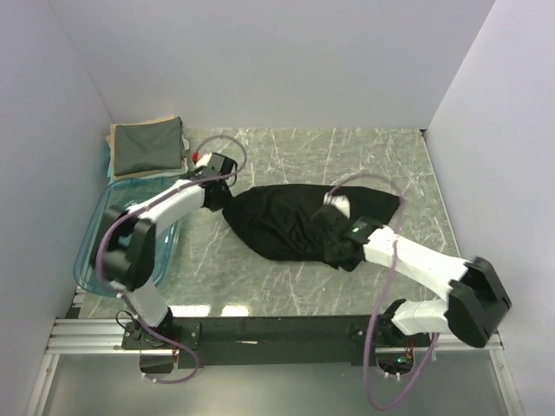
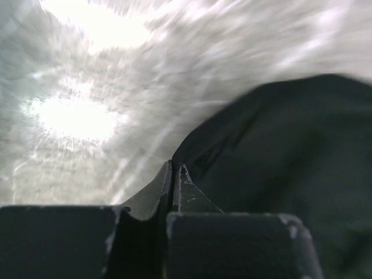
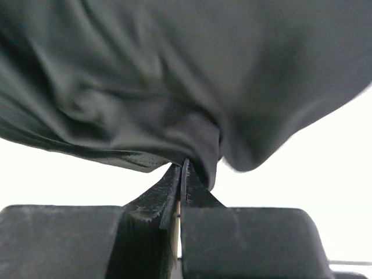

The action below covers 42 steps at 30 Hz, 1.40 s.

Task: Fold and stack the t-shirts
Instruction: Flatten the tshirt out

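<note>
Lying lengthwise left to right on the tabletop (image 1: 347,156), the black t-shirt (image 1: 286,221) tapers to the left tool (image 2: 175,170), closed on that narrow end; the right tool (image 3: 182,167) clamps its bunched right side.

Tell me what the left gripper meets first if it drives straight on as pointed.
The black t-shirt: its edge looks already pinched in the shut tips of the left gripper; beyond, probably the table, though blur hides depth.

Clear blue tub (image 1: 87,250) sits at the marble table's (image 1: 347,156) left edge.
</note>
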Each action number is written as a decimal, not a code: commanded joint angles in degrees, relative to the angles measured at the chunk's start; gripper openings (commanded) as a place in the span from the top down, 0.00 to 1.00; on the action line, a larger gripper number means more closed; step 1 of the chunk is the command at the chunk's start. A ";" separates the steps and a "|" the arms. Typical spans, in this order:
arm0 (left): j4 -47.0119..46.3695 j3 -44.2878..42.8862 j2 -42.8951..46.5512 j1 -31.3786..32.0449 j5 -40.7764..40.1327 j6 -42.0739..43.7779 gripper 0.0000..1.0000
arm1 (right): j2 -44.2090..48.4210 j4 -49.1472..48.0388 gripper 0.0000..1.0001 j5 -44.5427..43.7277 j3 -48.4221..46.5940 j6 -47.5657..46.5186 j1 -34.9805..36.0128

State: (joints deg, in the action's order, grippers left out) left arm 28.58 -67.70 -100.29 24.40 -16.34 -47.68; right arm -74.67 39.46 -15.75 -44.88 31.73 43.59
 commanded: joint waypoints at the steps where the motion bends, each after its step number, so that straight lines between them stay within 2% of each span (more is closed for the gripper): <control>1: -2.99 -4.36 10.89 1.17 -1.50 0.75 0.99 | 8.04 1.58 1.00 -11.84 -8.80 -0.69 -2.72; 4: -4.58 -7.87 15.20 2.75 -1.94 1.80 0.99 | 13.14 1.93 1.00 -17.28 -14.95 -3.15 -5.36; 8: -1.51 -18.33 17.49 5.21 -6.51 2.15 0.99 | 18.59 0.44 1.00 -18.97 -24.34 -8.60 -7.64; 16: 0.95 -35.10 22.59 6.97 -9.76 4.26 0.99 | 22.02 0.00 1.00 -23.54 -41.50 -19.05 -8.17; 23: -1.33 -40.75 29.79 9.79 -7.57 7.25 0.99 | 24.14 -1.41 1.00 -15.29 -57.48 -26.71 -8.17; 27: -2.82 -42.25 36.21 10.14 -2.57 8.39 0.99 | 24.84 -0.18 1.00 -3.27 -63.74 -28.04 -8.17; 29: -4.05 -41.55 39.88 10.14 -0.55 8.39 0.99 | 25.28 0.00 1.00 -0.52 -66.63 -28.03 -8.09; 31: -5.46 -40.93 41.83 10.14 3.48 8.48 0.99 | 25.72 -0.88 1.00 1.84 -67.96 -27.77 -8.09; 33: -4.59 -42.33 43.42 10.14 5.52 8.39 0.99 | 25.89 -0.88 1.00 4.66 -70.42 -27.42 -8.09; 35: -4.41 -43.13 44.21 10.14 7.19 8.13 0.99 | 26.42 -1.14 1.00 11.06 -71.83 -26.89 -8.17; 39: -3.79 -45.84 43.87 10.14 10.44 7.60 0.99 | 26.95 -1.41 1.00 16.70 -72.89 -25.14 -8.17; 42: -3.88 -46.99 43.51 10.14 9.14 8.04 0.99 | 26.77 -1.76 1.00 13.92 -73.24 -25.04 -8.00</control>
State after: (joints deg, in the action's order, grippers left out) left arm 25.74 -113.06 -55.16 34.65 -8.27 -41.04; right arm -48.05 39.83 -2.92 -116.73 6.39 35.73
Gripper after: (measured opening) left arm 0.022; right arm 0.008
